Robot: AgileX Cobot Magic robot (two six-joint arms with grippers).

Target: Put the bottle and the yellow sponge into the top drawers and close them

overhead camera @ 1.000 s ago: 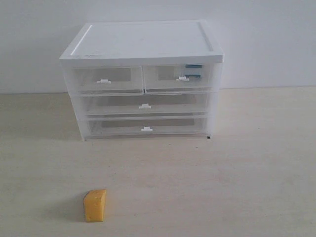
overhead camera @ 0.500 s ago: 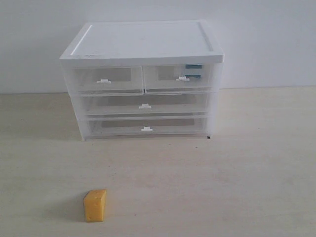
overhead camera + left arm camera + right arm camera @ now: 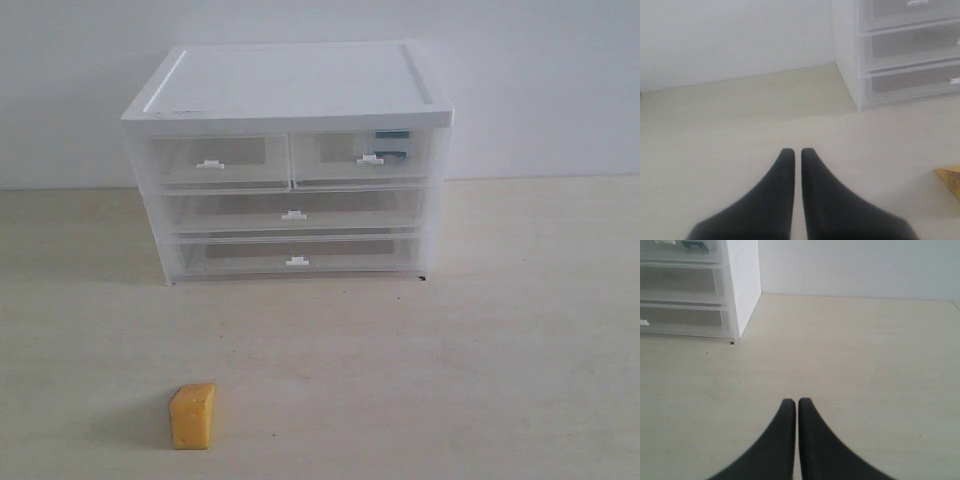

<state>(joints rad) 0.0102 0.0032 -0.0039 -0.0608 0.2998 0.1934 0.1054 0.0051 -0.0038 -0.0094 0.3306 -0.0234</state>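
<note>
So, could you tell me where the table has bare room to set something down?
The table is bare in front of the cabinet and everywhere right of the yellow sponge. Bare strips flank the cabinet. Nowhere is crowded.

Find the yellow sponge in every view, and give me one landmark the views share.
Exterior view: the yellow sponge stands low and left of centre, in front of the drawer cabinet and apart from it.
Left wrist view: only a corner of the sponge shows, cut by the frame's edge.
Right wrist view: not in it.
Shared landmark: the drawer cabinet.
</note>
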